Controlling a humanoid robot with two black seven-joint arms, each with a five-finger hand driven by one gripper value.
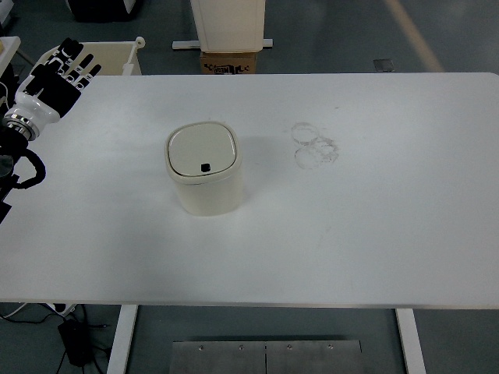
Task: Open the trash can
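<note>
A cream trash can [204, 168], its lid down, stands left of center on a white table [374, 218] marked by faint ring stains [313, 145]. The left hand [56, 80] hovers at the table's far left corner, fingers spread, holding nothing. A cardboard box [230, 61] sits on the grey floor [327, 35] beyond.

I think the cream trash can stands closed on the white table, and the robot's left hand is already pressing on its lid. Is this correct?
Not quite. In the top view the trash can does stand closed on the white table, but the left hand is not on the lid. It hangs far off at the table's left corner, fingers spread, touching nothing.
</note>
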